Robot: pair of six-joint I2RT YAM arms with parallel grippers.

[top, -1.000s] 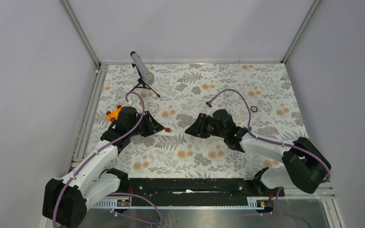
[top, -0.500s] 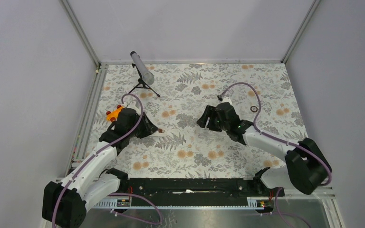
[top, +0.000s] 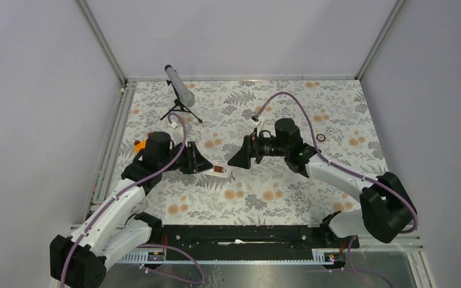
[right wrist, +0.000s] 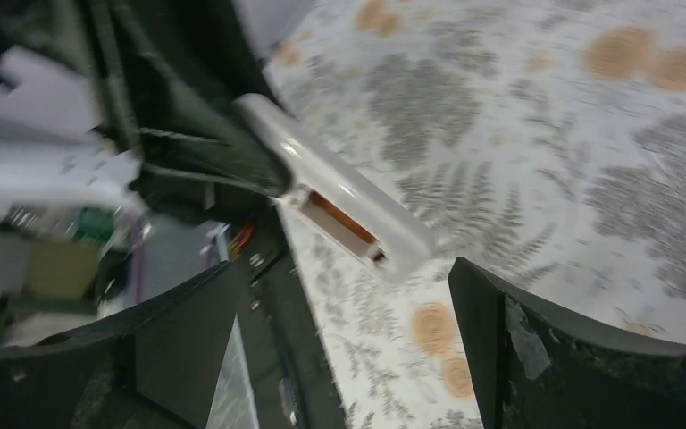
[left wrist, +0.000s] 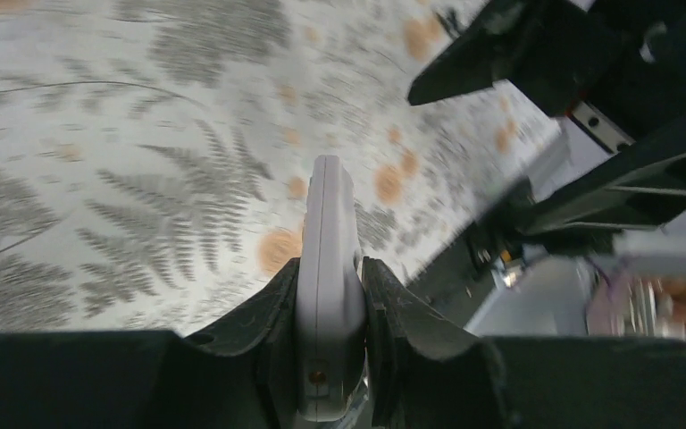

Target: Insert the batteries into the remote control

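Observation:
My left gripper (top: 207,166) is shut on the remote control (top: 215,170), a slim white bar held above the patterned table, its free end pointing right. In the left wrist view the remote control (left wrist: 328,259) stands edge-on, clamped between both fingers. My right gripper (top: 238,157) is wide open just right of that free end, apart from it. The right wrist view shows the remote control (right wrist: 339,201) with an open slot, orange-brown inside, beyond my empty right gripper (right wrist: 344,268). The batteries do not show as separate things in any view.
A grey tube on a black tripod (top: 180,89) stands at the back left. An orange toy car (top: 138,144) lies behind my left wrist. A thin black ring (top: 321,137) lies at the right. The black base rail (top: 234,234) runs along the near edge.
My right gripper has opened wide; it drew back from the remote control, then swung toward it again. The left gripper pulled the remote control back slightly, then carried it right again, still shut on it.

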